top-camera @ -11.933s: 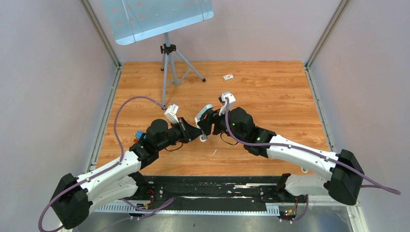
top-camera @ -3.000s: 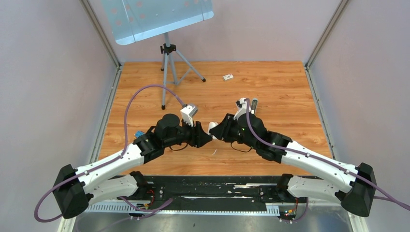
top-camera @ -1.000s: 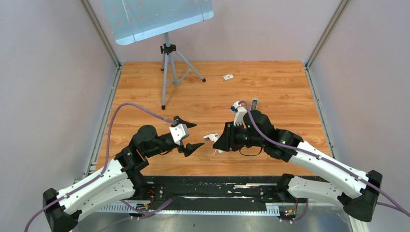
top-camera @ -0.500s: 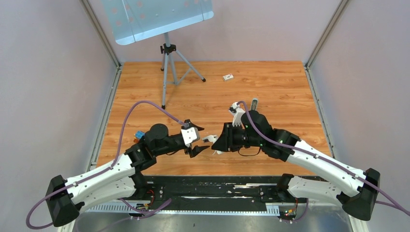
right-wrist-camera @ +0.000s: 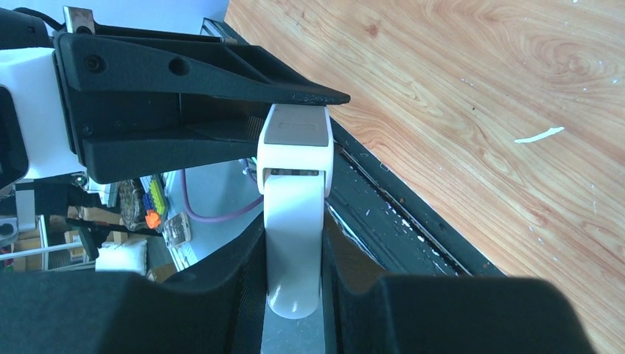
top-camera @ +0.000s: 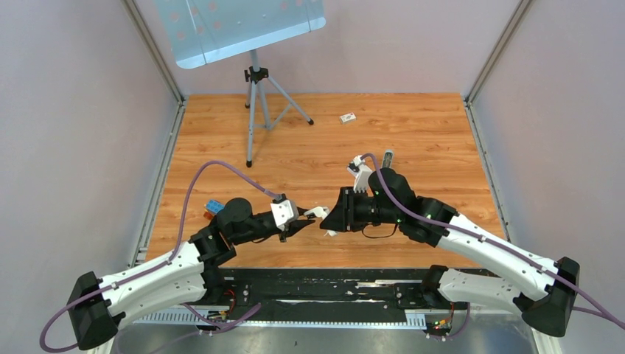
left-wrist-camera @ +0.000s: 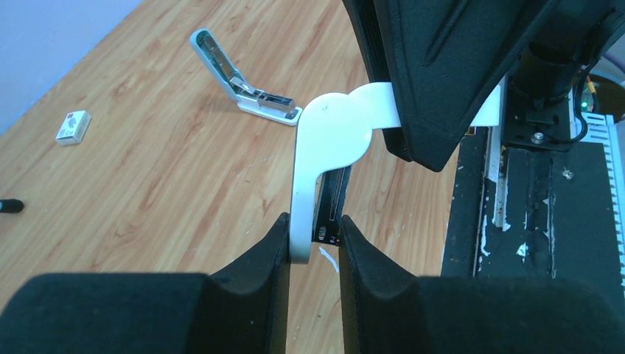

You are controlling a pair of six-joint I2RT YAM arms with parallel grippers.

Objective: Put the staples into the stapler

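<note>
A white stapler [top-camera: 318, 213] is held in the air between both grippers, above the near part of the wooden table. My right gripper [top-camera: 331, 217] is shut on its rear end; in the right wrist view [right-wrist-camera: 295, 228] the white body [right-wrist-camera: 295, 184] sits squeezed between the fingers. My left gripper [top-camera: 302, 220] is shut on the front end; in the left wrist view [left-wrist-camera: 313, 230] one finger presses the white top [left-wrist-camera: 328, 140] and the other the black inner rail [left-wrist-camera: 333, 210]. No grey staple block shows in any view.
A grey-blue opened stapler part [top-camera: 387, 156] lies behind the right arm, also in the left wrist view [left-wrist-camera: 239, 80]. A small white printed box [top-camera: 347, 117] lies at the back. A tripod [top-camera: 254, 85] with a board stands back left. A white sliver [top-camera: 326, 233] lies under the stapler.
My left gripper, open and apart a second ago, has swung right to the stapler's front end and shut on it. The right gripper has kept holding the stapler.
</note>
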